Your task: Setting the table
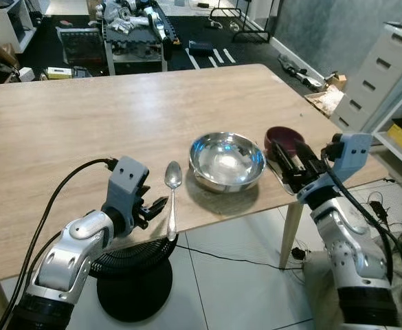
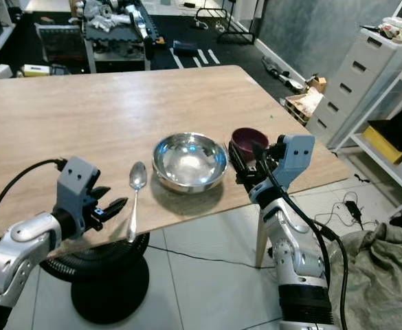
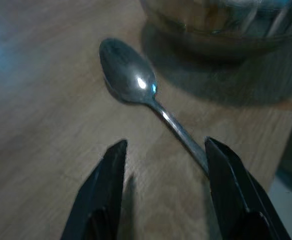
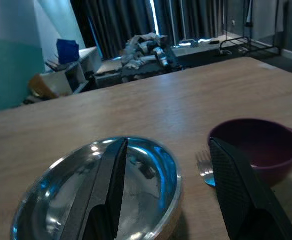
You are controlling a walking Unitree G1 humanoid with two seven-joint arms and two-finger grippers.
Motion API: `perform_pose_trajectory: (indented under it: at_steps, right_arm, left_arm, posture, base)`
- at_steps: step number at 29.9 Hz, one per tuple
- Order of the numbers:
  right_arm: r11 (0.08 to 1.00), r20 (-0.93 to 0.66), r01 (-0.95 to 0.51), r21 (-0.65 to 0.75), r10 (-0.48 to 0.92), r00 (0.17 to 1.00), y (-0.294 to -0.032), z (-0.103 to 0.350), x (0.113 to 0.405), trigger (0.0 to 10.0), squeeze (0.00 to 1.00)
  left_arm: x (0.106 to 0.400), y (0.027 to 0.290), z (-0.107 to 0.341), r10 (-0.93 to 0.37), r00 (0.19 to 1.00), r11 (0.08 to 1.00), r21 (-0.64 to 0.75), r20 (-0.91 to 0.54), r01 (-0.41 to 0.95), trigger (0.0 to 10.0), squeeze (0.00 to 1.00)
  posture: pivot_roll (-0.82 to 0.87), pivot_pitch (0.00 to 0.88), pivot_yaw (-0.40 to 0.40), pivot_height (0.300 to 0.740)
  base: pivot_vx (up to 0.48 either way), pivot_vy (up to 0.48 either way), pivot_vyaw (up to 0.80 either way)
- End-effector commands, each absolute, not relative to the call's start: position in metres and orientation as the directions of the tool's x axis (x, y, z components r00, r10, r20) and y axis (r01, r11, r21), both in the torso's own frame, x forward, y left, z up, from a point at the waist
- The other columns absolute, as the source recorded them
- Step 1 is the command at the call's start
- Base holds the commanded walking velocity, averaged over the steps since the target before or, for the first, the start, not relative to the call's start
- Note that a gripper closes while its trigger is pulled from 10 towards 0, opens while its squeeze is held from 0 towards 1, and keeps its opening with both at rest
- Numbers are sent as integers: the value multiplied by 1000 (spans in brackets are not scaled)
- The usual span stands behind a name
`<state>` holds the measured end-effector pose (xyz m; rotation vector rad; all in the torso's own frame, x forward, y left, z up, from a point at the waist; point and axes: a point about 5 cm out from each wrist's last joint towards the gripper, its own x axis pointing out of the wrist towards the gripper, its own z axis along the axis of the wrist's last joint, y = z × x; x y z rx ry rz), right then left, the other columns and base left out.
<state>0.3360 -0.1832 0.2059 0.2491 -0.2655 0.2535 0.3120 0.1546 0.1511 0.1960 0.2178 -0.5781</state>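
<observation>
Risk: spoon (image 1: 172, 196) overhanging the table's (image 1: 63, 130) near edge.
Your left gripper (image 3: 160, 165) is hovering spread by its handle; nudging could drop it; right gripper (image 4: 165, 165), gaping, is crowding the steel bowl (image 1: 227, 161).

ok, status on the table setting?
Left gripper open beside spoon handle. Right gripper open by purple bowl. Steel bowl between; fork on table.

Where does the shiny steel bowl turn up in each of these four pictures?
Left eye view: steel bowl at centre, near the table's front edge.
Right eye view: left of centre, beside the purple bowl.
Left wrist view: at the top edge, past the spoon.
Right wrist view: lower left.
Shared landmark in the first three: the spoon, on the bowl's left.
</observation>
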Motion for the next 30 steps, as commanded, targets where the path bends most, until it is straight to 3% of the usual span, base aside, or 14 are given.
perform_pose_trajectory:
  at_steps: [1, 7, 8, 16, 18, 19, 21, 25, 28, 30]
  right_arm:
    - [939, 281, -276, 204, 214, 935, -181, 203, 336, 10000, 0]
    - [939, 286, -275, 206, 211, 935, -179, 203, 336, 10000, 0]
    - [943, 282, -256, 211, 192, 940, -181, 202, 336, 10000, 0]
    - [938, 273, -260, 231, 194, 942, -182, 200, 335, 10000, 0]
    - [852, 231, -501, 151, 462, 856, -169, 196, 325, 10000, 0]
    - [852, 231, -501, 151, 462, 856, -169, 196, 325, 10000, 0]
    - [783, 185, -616, 88, 595, 782, -167, 195, 315, 10000, 0]
    - [750, 156, -660, 45, 648, 746, -167, 194, 310, 10000, 0]
    - [638, 59, -770, -6, 769, 637, -170, 190, 297, 10000, 0]
    - [638, 59, -770, -6, 769, 637, -170, 190, 297, 10000, 0]
  left_arm:
    - [312, 150, 146, -555, 786, 786, 139, -273, 603, 10000, 0]
    - [312, 146, 147, -584, 748, 704, 263, -314, 660, 10000, 0]
    - [311, 147, 145, -567, 744, 667, 334, -353, 666, 10000, 0]
    - [310, 152, 133, -571, 713, 612, 368, -406, 700, 10000, 0]
    - [314, 148, 135, -607, 704, 616, 343, -368, 709, 10000, 0]
    - [314, 148, 135, -607, 704, 616, 343, -368, 709, 10000, 0]
    - [317, 146, 138, -607, 713, 630, 335, -351, 701, 10000, 0]
    - [319, 146, 139, -603, 718, 633, 339, -347, 696, 10000, 0]
    - [327, 152, 139, -559, 758, 670, 356, -335, 651, 10000, 0]
    - [327, 152, 139, -559, 758, 670, 356, -335, 651, 10000, 0]
  posture:
    - [53, 106, 11, 740]
    - [47, 121, 16, 740]
    - [45, 129, 18, 740]
    - [42, 140, 14, 740]
    - [36, 140, 14, 740]
    - [36, 140, 14, 740]
    - [36, 139, 14, 740]
    - [36, 139, 15, 740]
    - [28, 137, 16, 740]
    - [28, 137, 16, 740]
  base:
    - [0, 0, 0]
    - [0, 0, 0]
    - [0, 0, 0]
    - [0, 0, 0]
    - [0, 0, 0]
    - [0, 0, 0]
    - [0, 0, 0]
    - [0, 0, 0]
    - [0, 0, 0]
    - [0, 0, 0]
